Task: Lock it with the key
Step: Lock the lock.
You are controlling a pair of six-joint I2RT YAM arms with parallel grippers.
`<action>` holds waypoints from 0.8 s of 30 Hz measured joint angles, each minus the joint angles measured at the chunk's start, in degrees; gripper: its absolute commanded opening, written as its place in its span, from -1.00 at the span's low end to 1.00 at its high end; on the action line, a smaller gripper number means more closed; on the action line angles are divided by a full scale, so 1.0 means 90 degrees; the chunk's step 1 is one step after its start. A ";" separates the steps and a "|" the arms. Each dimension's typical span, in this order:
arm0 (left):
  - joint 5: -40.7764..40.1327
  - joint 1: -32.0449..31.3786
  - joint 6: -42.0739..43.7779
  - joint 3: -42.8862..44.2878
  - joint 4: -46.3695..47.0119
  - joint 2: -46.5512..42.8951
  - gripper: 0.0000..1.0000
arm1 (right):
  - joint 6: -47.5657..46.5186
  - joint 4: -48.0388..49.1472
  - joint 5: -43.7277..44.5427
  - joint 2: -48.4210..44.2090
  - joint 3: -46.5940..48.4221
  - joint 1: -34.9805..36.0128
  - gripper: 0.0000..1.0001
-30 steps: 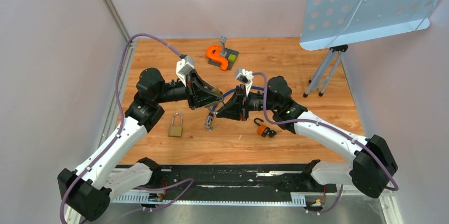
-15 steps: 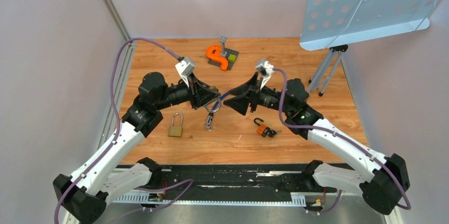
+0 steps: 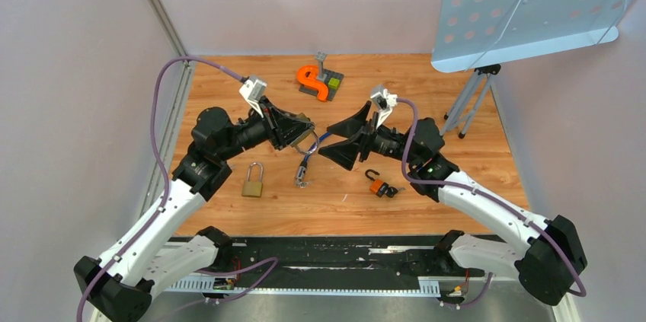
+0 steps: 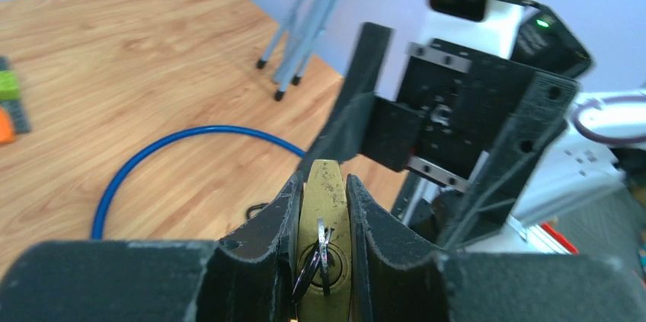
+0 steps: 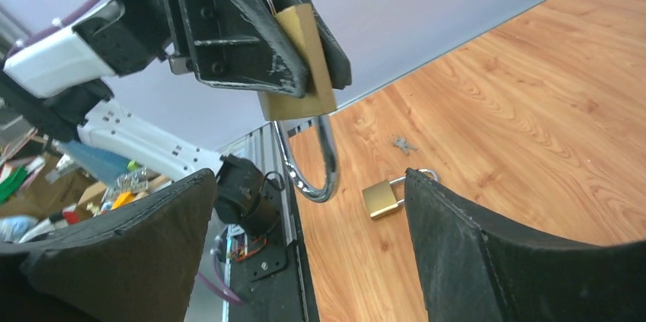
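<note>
Fingers [image 4: 278,215] of the left gripper [image 4: 324,183] clench the body of a brass padlock [image 5: 299,55], held above the worktop [image 3: 426,78] with a ringed key [image 4: 323,250] at its keyhole and its shackle [image 5: 330,151] hanging down. Facing it, just apart, the right gripper [image 3: 325,141] is released, its 2 fingers [image 5: 487,261] spread wide and holding nothing. On the worktop lie a second brass padlock [image 3: 254,180], a small key bunch [image 3: 302,177] and an orange padlock [image 3: 378,186], with a blue cable loop [image 4: 175,139] behind. Farther back sit an orange S-shaped piece [image 3: 312,81] and a tripod [image 3: 466,101].
</note>
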 measured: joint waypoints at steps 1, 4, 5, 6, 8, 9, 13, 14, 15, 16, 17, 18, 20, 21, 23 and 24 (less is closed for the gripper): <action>0.0250 0.0002 -0.0015 0.0005 0.0083 0.0005 -1.00 | -0.0005 0.0012 -0.0085 0.0029 -0.0007 0.0000 0.81; 0.1013 0.0002 0.0017 0.0049 0.0187 0.0036 -1.00 | -0.0180 -0.0036 -0.0525 0.0078 0.0041 -0.0002 0.77; 0.1214 0.0002 0.0044 0.0075 0.0189 0.0061 -1.00 | -0.0284 -0.0141 -0.0748 0.0124 0.0146 0.0000 0.74; 0.1445 0.0000 0.0066 0.0114 0.0192 0.0095 -1.00 | -0.0372 -0.0202 -0.0928 0.0175 0.0240 0.0000 0.70; 0.1751 -0.0010 0.0107 0.0143 0.0262 0.0158 -1.00 | -0.0478 -0.0233 -0.1292 0.0262 0.0398 0.0000 0.61; 0.1841 -0.0010 0.0114 0.0146 0.0311 0.0189 -1.00 | -0.0510 -0.0202 -0.1537 0.0308 0.0474 0.0000 0.56; 0.2023 -0.0007 0.0056 0.0134 0.0641 0.0355 -1.00 | -0.0478 0.0039 -0.1984 0.0597 0.0503 0.0002 0.32; 0.2050 -0.0007 0.0015 0.0109 0.0826 0.0393 -1.00 | -0.0452 0.0112 -0.2064 0.0704 0.0503 0.0005 0.29; 0.2057 -0.0007 -0.0012 0.0097 0.0937 0.0418 -1.00 | -0.0420 0.0175 -0.2123 0.0806 0.0503 0.0007 0.27; 0.2069 -0.0007 -0.0044 0.0078 0.1066 0.0432 -1.00 | -0.0386 0.0211 -0.2147 0.0877 0.0503 0.0010 0.25; 0.2079 -0.0007 -0.0073 0.0056 0.1192 0.0437 -1.00 | -0.0350 0.0245 -0.2161 0.0959 0.0500 0.0015 0.22; 0.2089 -0.0007 -0.0097 0.0039 0.1280 0.0437 -1.00 | -0.0318 0.0279 -0.2164 0.1010 0.0500 0.0017 0.18; 0.2115 -0.0007 -0.0143 -0.0007 0.1479 0.0437 -1.00 | -0.0219 0.0435 -0.2142 0.1076 0.0500 0.0044 0.13; 0.2125 -0.0007 -0.0165 -0.0032 0.1562 0.0437 -1.00 | -0.0163 0.0534 -0.2123 0.1090 0.0500 0.0044 0.11; 0.2169 -0.0007 -0.0202 -0.0083 0.1688 0.0437 -1.00 | -0.0044 0.0738 -0.2079 0.1107 0.0500 0.0056 0.09; 0.2191 -0.0007 -0.0216 -0.0104 0.1736 0.0442 -1.00 | 0.0005 0.0850 -0.2067 0.1124 0.0500 0.0066 0.08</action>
